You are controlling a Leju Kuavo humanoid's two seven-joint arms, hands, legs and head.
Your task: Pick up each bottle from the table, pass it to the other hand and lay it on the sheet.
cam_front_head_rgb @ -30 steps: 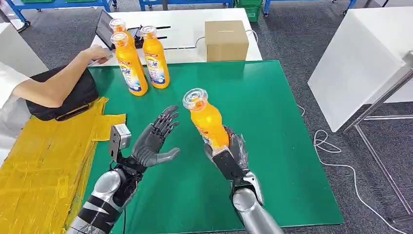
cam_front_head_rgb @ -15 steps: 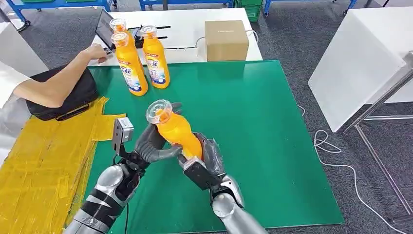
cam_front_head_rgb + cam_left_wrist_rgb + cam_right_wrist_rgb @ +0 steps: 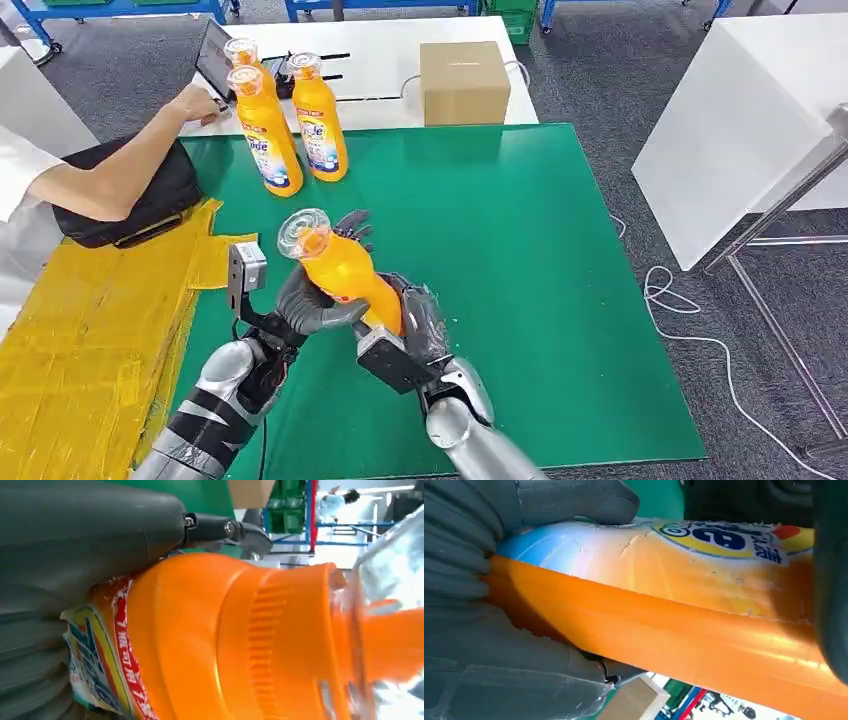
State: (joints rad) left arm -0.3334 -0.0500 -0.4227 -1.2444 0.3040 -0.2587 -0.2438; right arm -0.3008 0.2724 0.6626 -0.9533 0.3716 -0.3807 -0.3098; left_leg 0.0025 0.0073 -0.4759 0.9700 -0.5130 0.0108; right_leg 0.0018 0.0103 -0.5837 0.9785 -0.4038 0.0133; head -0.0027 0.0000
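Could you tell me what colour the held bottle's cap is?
Clear, see-through plastic over an orange top; the cap shows best in the head view.

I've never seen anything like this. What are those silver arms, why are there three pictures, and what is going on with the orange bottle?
The silver arms belong to a humanoid robot. The wide picture is from a camera high on its body; the two close-ups come from cameras at its wrists. Above a green mat, its right hand grips the lower part of an orange bottle, while its left hand wraps the bottle higher up: a hand-over in progress. Three more bottles stand at the mat's far corner. A yellow sheet lies to the left, a cardboard box sits on the white table beyond, and a person's arm reaches in.
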